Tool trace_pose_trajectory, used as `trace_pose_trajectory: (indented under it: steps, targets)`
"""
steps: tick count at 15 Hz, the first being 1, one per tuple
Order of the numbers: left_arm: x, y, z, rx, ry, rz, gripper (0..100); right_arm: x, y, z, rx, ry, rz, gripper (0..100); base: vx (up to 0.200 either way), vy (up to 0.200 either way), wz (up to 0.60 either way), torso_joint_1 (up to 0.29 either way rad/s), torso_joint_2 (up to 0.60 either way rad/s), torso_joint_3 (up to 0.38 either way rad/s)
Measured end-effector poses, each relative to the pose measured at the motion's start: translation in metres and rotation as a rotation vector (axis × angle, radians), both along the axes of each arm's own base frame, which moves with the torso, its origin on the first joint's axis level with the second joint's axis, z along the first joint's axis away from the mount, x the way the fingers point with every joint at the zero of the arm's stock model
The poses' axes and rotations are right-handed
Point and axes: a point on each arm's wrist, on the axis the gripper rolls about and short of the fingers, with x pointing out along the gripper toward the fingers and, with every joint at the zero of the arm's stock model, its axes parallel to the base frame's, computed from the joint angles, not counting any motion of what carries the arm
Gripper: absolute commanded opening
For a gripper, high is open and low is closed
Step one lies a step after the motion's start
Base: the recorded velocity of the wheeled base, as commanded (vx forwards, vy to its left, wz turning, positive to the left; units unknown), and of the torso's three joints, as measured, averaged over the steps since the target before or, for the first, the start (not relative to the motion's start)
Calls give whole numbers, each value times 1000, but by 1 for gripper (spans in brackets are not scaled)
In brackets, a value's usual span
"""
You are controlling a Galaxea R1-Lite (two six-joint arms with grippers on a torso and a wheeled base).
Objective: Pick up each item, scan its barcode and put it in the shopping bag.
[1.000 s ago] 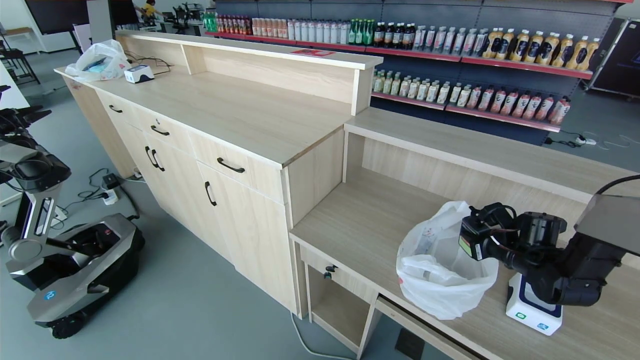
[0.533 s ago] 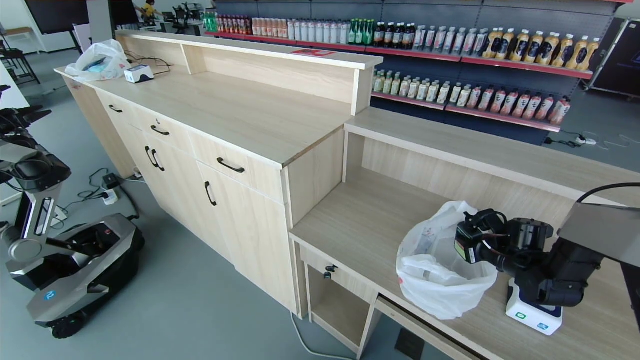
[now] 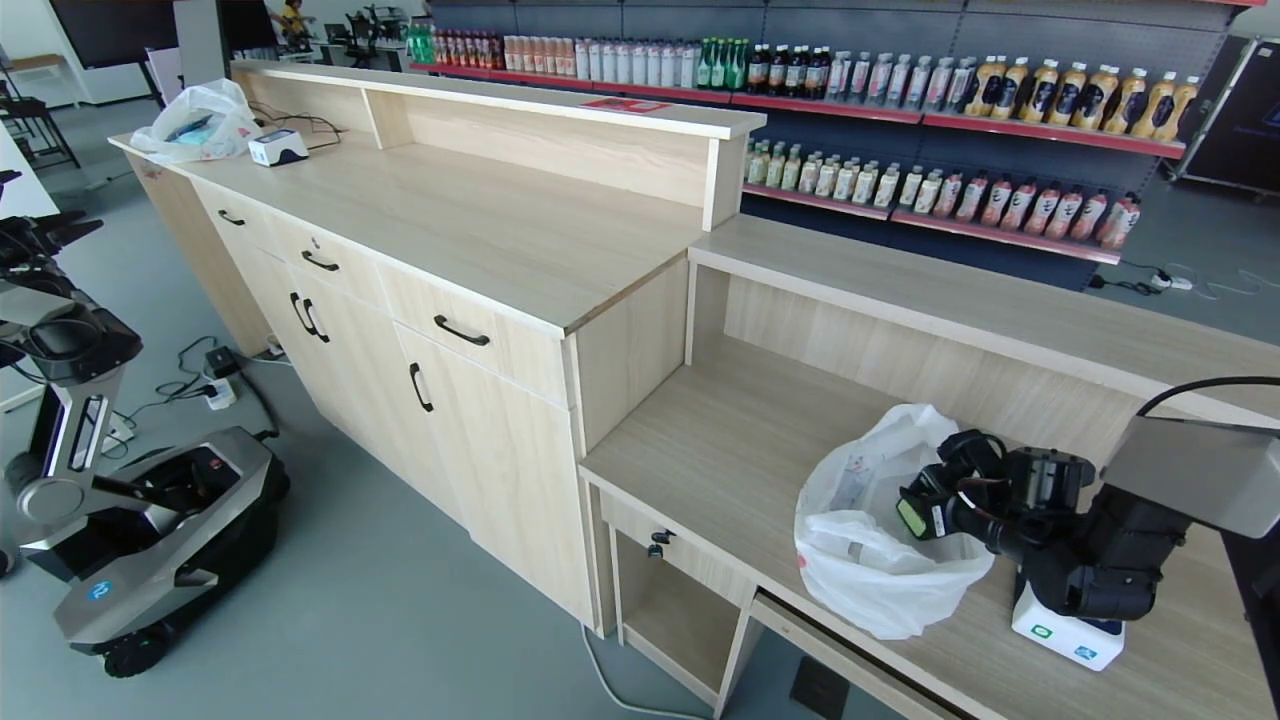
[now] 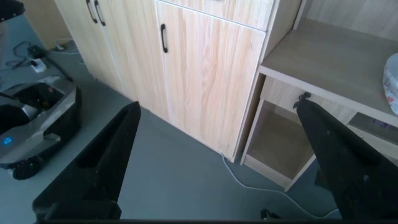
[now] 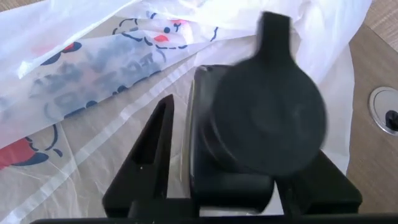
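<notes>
we saw right end effector (image 3: 932, 503) releasing black item (image 5: 261, 118) in shopping bag (image 3: 870, 575) at bench (image 3: 735, 450) front edge; left end effector (image 4: 217, 109) wide.

head high over counter (image 3: 740, 440), wrists nearer, all share shopping bag (image 3: 870, 570)

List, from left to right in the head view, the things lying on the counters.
far bag → far scanner → shopping bag → near scanner
</notes>
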Motion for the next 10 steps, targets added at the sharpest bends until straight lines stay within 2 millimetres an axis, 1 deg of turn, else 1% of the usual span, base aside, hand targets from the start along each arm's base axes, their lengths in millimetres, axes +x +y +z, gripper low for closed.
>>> trace_pose_trajectory:
  steps: [3, 4, 5, 6, 8, 9, 10]
  targets:
    - [0, 0, 0, 0, 0, 0, 100, 1, 2, 4, 33, -6, -6, 100, 0, 0, 0, 0, 0, 0]
    - [0, 0, 0, 0, 0, 0, 100, 2, 4, 12, 39, -20, -5, 100, 0, 0, 0, 0, 0, 0]
    - [0, 0, 0, 0, 0, 0, 100, 2, 5, 25, 43, -38, -3, 100, 0, 0, 0, 0, 0, 0]
    - [0, 0, 0, 0, 0, 0, 100, 1, 7, 41, 47, -52, -1, 100, 0, 0, 0, 0, 0, 0]
    - [0, 0, 0, 0, 0, 0, 100, -11, 11, 86, 44, -89, 6, 100, 0, 0, 0, 0, 0, 0]
    - [0, 0, 0, 0, 0, 0, 100, -22, 12, 107, 40, -109, 5, 100, 0, 0, 0, 0, 0, 0]
    - [0, 0, 0, 0, 0, 0, 100, -39, 10, 130, 29, -127, -2, 100, 0, 0, 0, 0, 0, 0]
